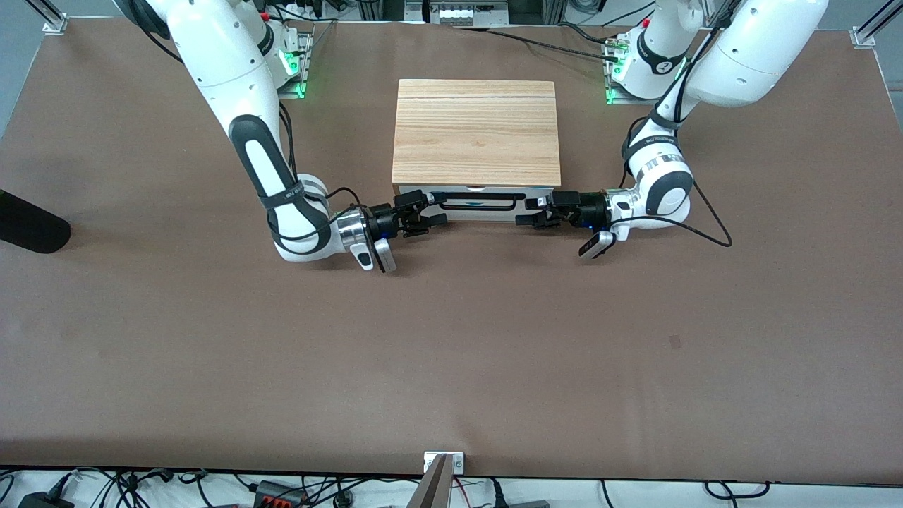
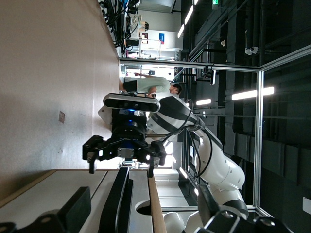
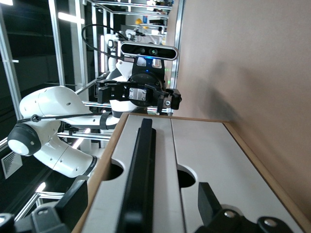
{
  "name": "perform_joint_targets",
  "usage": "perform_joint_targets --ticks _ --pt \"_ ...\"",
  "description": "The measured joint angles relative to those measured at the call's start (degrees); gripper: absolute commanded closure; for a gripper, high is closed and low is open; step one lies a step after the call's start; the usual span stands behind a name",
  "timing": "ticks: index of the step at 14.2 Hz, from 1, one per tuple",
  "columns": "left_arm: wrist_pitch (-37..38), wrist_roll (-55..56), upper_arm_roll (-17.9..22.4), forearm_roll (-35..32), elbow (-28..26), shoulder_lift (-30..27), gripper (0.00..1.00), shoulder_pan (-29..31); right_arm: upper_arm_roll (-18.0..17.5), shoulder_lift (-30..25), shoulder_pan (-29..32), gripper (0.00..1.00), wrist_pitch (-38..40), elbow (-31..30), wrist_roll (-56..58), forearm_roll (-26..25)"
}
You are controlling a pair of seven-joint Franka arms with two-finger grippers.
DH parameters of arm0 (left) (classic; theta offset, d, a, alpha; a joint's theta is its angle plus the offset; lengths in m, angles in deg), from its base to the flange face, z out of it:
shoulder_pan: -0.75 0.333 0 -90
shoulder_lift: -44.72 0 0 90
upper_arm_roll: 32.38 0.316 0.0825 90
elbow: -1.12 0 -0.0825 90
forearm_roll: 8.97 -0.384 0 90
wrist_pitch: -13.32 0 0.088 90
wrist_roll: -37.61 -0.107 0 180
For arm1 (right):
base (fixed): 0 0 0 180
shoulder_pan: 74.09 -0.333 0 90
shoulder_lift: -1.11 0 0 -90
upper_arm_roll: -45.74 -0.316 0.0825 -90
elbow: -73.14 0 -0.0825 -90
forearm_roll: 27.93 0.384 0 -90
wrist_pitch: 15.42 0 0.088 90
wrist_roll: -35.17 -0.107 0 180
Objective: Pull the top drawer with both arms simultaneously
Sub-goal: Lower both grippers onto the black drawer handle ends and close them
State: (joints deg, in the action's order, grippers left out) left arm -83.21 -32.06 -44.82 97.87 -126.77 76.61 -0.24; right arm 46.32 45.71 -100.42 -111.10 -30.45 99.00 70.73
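Observation:
The top drawer [image 1: 478, 203], a white front with a wide black bar handle [image 1: 480, 200], sits under the cabinet's wood-grain top [image 1: 476, 130] and looks shut. My right gripper [image 1: 425, 212] is open at the handle's end toward the right arm's end of the table. My left gripper [image 1: 530, 210] is open at the handle's other end. In the right wrist view my right gripper [image 3: 141, 188] straddles the handle [image 3: 138, 170], fingers [image 3: 73, 199] well apart. In the left wrist view my left gripper [image 2: 141, 193] straddles the handle [image 2: 116, 204] the same way, fingers [image 2: 75, 206] apart.
The plain white lower panel [image 3: 209, 155] lies below the top drawer. The cabinet stands on a brown table [image 1: 451, 353]. A black object [image 1: 28, 227] lies at the table's edge at the right arm's end. Cables trail from the left arm's wrist [image 1: 709, 226].

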Motion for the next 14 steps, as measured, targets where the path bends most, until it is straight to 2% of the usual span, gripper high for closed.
perform_joint_targets --ticks 2,3,4,5,7,8,9,11,12,14 --pt "-0.01 -1.35 -0.3 1.25 -0.49 0.17 0.38 0.0 -0.11 0.3 0.0 0.21 0.36 0.06 0.47 0.29" --pt "-0.01 -2.71 -0.57 2.12 -0.74 0.48 0.45 -0.01 -0.19 0.25 -0.02 0.36 0.38 0.17 0.49 0.29" --pt "-0.03 -4.31 -1.09 2.99 -0.92 1.05 0.48 -0.02 -0.29 0.2 -0.03 0.5 0.38 0.22 0.49 0.29" --pt "-0.04 -5.74 -1.63 3.92 -1.05 1.76 0.48 -0.03 -0.36 0.17 -0.06 0.59 0.38 0.23 0.49 0.29" --pt "-0.05 -7.19 -2.35 4.71 -1.08 2.88 0.49 -0.07 -0.45 0.17 -0.19 0.72 0.37 0.23 0.51 0.29" --pt "-0.05 -7.33 -2.63 4.73 -1.1 3.17 0.54 -0.07 -0.48 0.17 -0.24 0.76 0.36 0.24 0.54 0.29" --pt "-0.05 -7.37 -2.77 4.74 -1.19 3.28 0.54 -0.03 -0.52 0.14 -0.26 0.87 0.4 0.25 0.55 0.39" --pt "-0.05 -7.43 -2.86 4.74 -1.34 3.27 0.54 0.04 -0.55 0.02 -0.28 0.96 0.64 0.29 0.57 0.51" --pt "-0.05 -7.58 -2.9 4.74 -1.44 3.27 0.58 0.07 -0.55 -0.09 -0.28 1.0 0.65 0.28 0.55 0.5" --pt "-0.05 -8.36 -3.05 4.74 -1.81 3.27 0.68 0.18 -0.56 -0.08 -0.33 1.0 0.61 0.27 0.55 0.5"
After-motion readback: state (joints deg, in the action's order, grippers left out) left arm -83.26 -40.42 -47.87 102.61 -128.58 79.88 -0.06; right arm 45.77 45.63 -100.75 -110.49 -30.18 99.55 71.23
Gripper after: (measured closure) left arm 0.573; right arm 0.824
